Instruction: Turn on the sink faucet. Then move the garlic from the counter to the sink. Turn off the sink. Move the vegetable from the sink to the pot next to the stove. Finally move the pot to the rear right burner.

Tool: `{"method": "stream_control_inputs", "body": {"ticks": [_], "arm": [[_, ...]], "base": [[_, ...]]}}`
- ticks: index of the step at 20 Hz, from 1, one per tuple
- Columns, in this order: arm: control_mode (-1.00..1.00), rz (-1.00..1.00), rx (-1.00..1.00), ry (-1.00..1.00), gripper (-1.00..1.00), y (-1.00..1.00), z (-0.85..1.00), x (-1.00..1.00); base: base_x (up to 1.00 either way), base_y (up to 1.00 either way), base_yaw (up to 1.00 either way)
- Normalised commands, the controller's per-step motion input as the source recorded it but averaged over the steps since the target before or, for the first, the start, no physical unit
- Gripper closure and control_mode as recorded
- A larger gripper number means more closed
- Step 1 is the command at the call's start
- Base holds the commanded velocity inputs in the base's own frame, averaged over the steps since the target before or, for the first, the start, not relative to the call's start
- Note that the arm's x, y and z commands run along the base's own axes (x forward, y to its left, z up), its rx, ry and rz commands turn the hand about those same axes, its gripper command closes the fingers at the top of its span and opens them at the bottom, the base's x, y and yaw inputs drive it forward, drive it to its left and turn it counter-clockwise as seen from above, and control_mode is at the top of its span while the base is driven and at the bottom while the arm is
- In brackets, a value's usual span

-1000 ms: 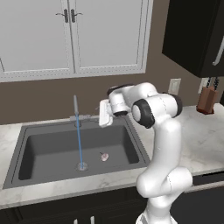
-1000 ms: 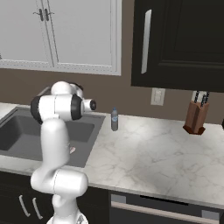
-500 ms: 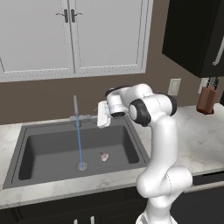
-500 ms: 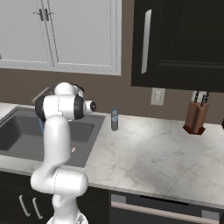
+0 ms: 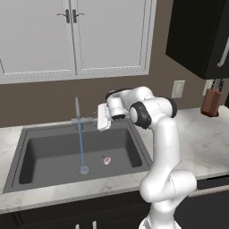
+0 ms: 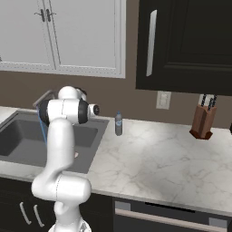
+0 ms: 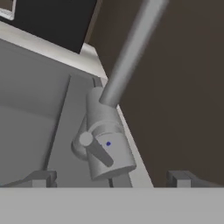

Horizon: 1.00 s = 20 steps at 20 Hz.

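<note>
Gripper with jaws spread wide, holding nothing, poised near the faucet at the sink's rear edge. Hand view: faucet base and its small lever lie between the fingertips, untouched. Water runs in a thin blue stream from the spout to the drain. Garlic rests on the basin floor, just right of the drain. Right base view: a bottle stands on the counter beside the sink's right rim; a knife block stands near the counter's far right, by the wall.
</note>
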Motion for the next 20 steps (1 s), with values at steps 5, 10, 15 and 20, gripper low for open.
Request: {"method": "stream_control_inputs", "body": {"ticks": [5, 10, 15, 20], "arm": [[-1.00, 0.08, 0.00, 0.00, -1.00, 0.23, 0.00, 0.00], [-1.00, 0.09, 0.00, 0.01, -1.00, 0.26, 0.00, 0.04], [-1.00, 0.08, 0.00, 0.00, -1.00, 0.27, 0.00, 0.07], [-1.00, 0.05, 0.00, 0.00, -1.00, 0.31, 0.02, 0.04]], "base": [[0.00, 0.00, 0.00], [0.00, 0.00, 0.00], [0.00, 0.00, 0.00], [0.00, 0.00, 0.00]]}}
